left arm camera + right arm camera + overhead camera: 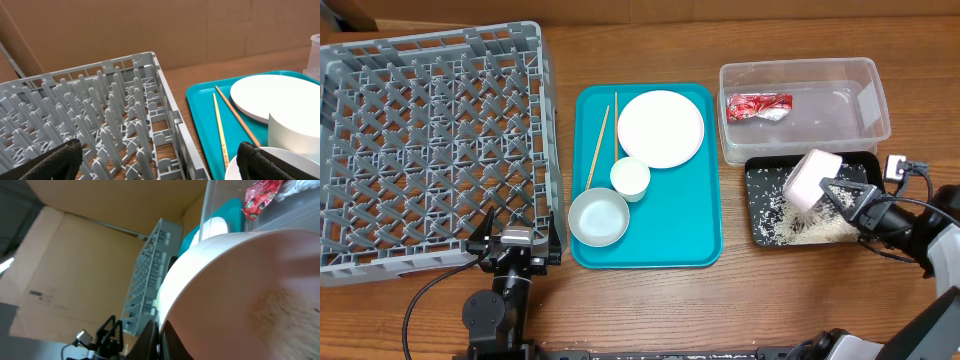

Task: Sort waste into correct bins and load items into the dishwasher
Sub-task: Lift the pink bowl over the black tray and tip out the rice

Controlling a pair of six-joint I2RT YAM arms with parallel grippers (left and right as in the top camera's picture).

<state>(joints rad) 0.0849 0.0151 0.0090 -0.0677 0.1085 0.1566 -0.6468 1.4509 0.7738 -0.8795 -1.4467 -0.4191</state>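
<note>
Pinkish-white dish (813, 180) first: you have it clamped by its rim in the right gripper (835, 190), tipped on edge over the black tray (756, 190), at about 4 o'clock on the table. Loose rice (810, 228) lies heaped on the tray floor just under it, toward 6 o'clock of the dish (the right wrist view shows a faint grainy patch on the dish's face, too blurred to call). Just beyond, at 12 o'clock, the clear tub (860, 80) holds the red-and-white wrapper (758, 106).

The grey rack (430, 150) lies at 9 o'clock from that claw, well apart, with the teal tray (680, 225) and its plate (660, 128), cup (630, 178), bowl (598, 217) and chopsticks (598, 150) between. Your left gripper (517, 240) hangs empty with its jaws spread wide at the rack's 5 o'clock corner, far nearer the rack than the right. I'd judge that letting go of the dish at the black tray comes next.
</note>
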